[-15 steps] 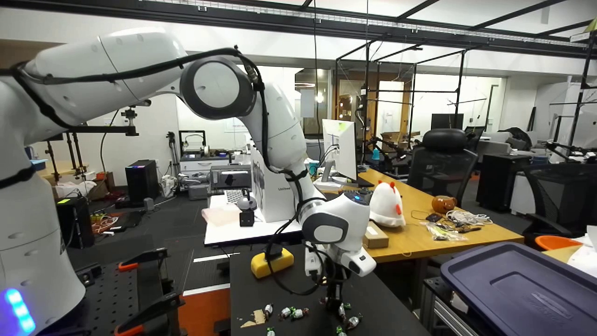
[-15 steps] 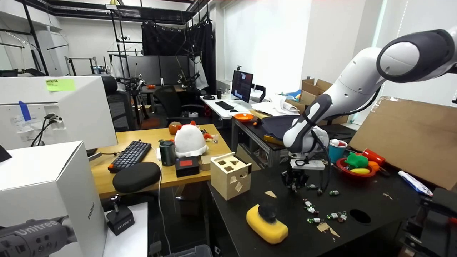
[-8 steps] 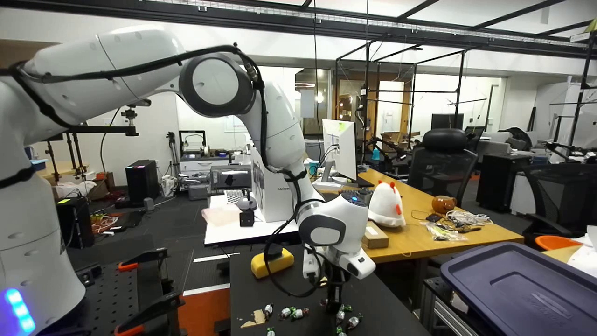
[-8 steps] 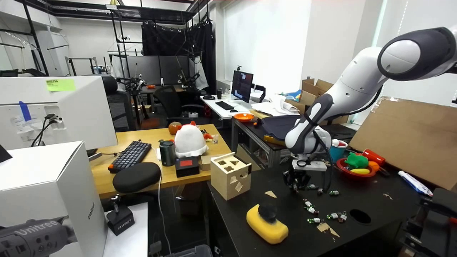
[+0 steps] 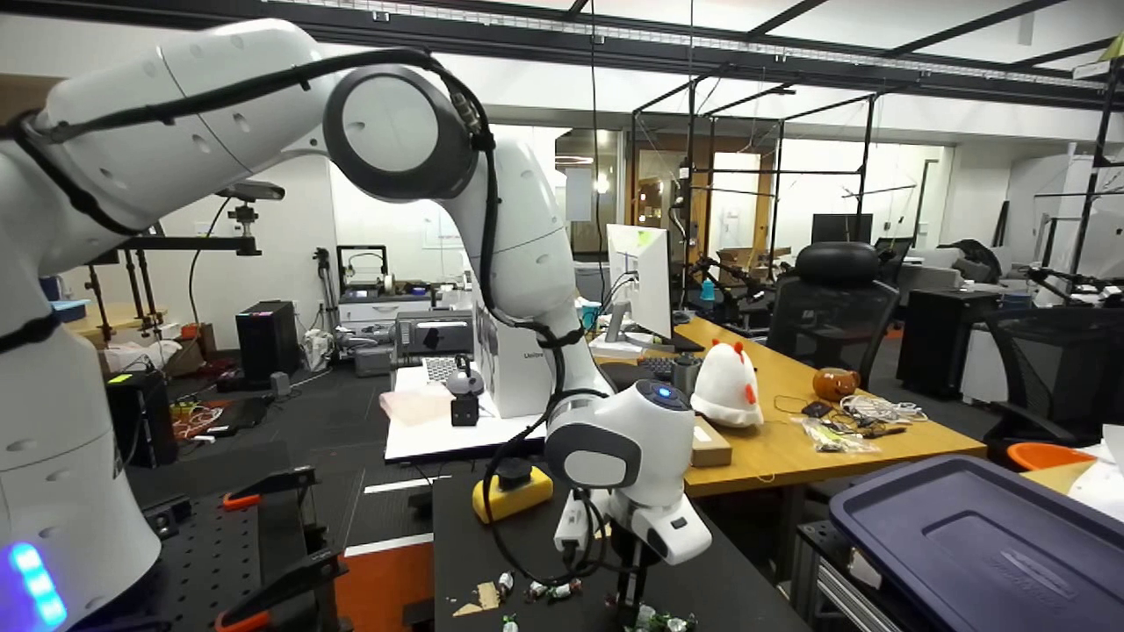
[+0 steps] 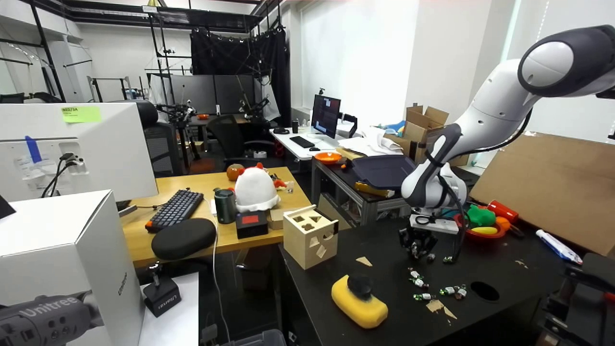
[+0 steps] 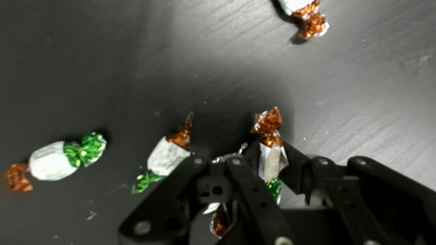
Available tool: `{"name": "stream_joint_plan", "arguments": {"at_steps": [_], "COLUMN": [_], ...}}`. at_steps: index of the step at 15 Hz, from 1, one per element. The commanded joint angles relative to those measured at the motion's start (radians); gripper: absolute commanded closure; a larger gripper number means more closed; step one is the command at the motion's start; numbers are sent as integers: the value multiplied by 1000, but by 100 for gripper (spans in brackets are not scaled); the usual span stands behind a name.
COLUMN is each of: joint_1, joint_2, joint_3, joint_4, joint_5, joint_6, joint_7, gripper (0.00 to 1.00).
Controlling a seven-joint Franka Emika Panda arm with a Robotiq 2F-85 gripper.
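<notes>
one wrapped candy (image 7: 271, 158) sat pinched in the gripper (image 7: 273, 166), whose jaws stood nearly together, leaving only the slim gap that the wrapper filled. the hold crossed the white middle, probably because the firm sweet inside could take the squeeze there; the orange twist and the green twist stuck out free at either end. the fingers hung low over the black table (image 6: 389, 274), as small things lying flat would call for, though whether the held piece touched the surface could not be told. just beside them a second candy (image 7: 168, 156) lay on its side, partly hidden by the linkage, and a third candy (image 7: 219, 223) showed only in bits beneath it. a fourth candy (image 7: 52, 160) lay farther out, the lot at odd angles, likely since the flat top let rounded wrappers settle any way. well apart in both exterior views was a yellow block (image 6: 360, 307), and in an exterior view a red bowl (image 6: 487, 237) held a green toy (image 6: 480, 216), its raised wall presumably there to keep loose pieces together.
</notes>
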Motion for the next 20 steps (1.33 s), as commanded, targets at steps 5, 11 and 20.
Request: {"name": "stream_joint_plan", "arguments": {"at_steps": [5, 11, 20], "joint_1": [-40, -33, -28], "joint_2": [-93, -127, -135], "joint_3": [12, -18, -131], "joint_4": [-106, -153, -228], "joint_5": [101, 152, 228], "joint_6": [125, 198, 177], "joint_7": [94, 203, 337], "gripper": [97, 97, 97]}}
